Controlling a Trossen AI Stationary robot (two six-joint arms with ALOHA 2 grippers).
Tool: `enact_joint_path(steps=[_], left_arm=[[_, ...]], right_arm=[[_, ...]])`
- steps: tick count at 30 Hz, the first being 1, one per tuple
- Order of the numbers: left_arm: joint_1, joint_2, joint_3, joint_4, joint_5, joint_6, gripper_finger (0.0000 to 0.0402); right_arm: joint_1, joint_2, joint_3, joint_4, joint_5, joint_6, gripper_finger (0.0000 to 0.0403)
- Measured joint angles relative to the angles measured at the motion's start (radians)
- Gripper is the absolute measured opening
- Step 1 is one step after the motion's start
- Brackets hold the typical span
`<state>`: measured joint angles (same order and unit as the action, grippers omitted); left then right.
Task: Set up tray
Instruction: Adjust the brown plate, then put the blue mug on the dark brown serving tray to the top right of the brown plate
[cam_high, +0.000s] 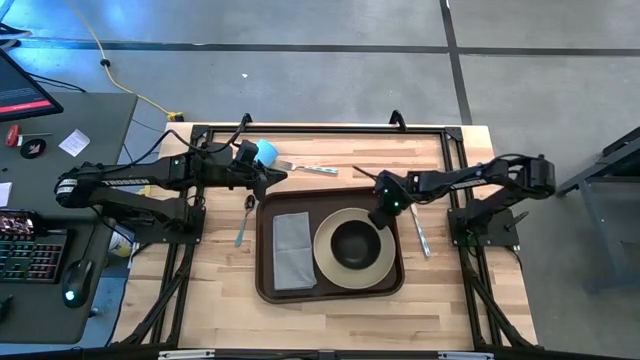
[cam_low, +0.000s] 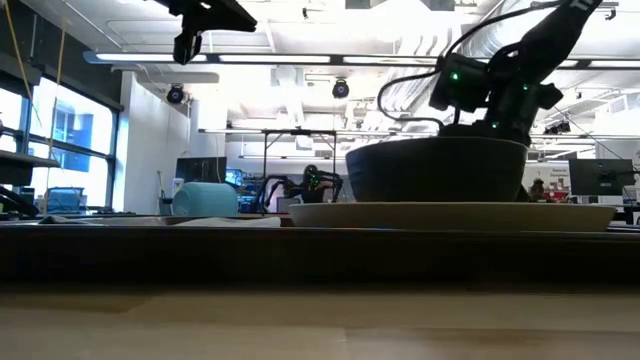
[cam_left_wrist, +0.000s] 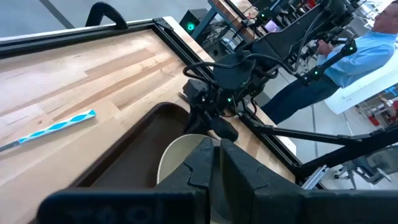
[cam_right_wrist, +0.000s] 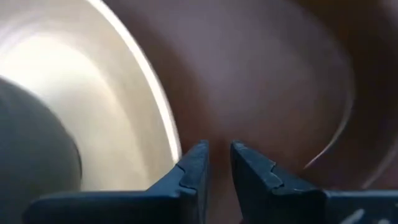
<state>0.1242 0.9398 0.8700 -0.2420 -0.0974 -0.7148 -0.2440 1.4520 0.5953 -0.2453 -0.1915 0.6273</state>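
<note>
The dark brown tray (cam_high: 330, 290) lies mid-table and carries a flat grey napkin (cam_high: 293, 250) on its left half. A beige plate (cam_high: 385, 262) with a dark bowl (cam_high: 355, 243) on it fills the right half. My right gripper (cam_high: 379, 217) hangs over the tray's far right corner, beside the plate's rim (cam_right_wrist: 158, 93), pointing steeply down. Its fingers stand a narrow gap apart (cam_right_wrist: 219, 158) with nothing between them. My left gripper (cam_high: 272, 178) waits above the table off the tray's far left corner, shut (cam_left_wrist: 217, 158) and empty.
A blue cup (cam_high: 265, 152) and a fork with a blue-striped handle (cam_high: 305, 167) lie behind the tray. A spoon (cam_high: 243, 222) lies left of it and a knife (cam_high: 420, 232) right of it. A person (cam_left_wrist: 367, 50) stands beyond the table.
</note>
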Motion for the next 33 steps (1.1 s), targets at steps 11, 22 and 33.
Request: enact_joint_path(steps=[11, 22, 33], left_arm=[[0.000, 0.000, 0.000, 0.000, 0.003, 0.000, 0.0067], [0.000, 0.000, 0.000, -0.159, -0.110, -0.036, 0.0067], [0.194, 0.020, 0.034, -0.284, -0.118, 0.103, 0.0067]], right_arm=[[0.032, -0.017, 0.000, -0.078, -0.107, 0.025, 0.0050], [0.002, -0.210, 0.000, -0.198, -0.015, 0.052, 0.0036], [-0.007, -0.518, 0.000, -0.197, 0.018, 0.030, 0.0035]])
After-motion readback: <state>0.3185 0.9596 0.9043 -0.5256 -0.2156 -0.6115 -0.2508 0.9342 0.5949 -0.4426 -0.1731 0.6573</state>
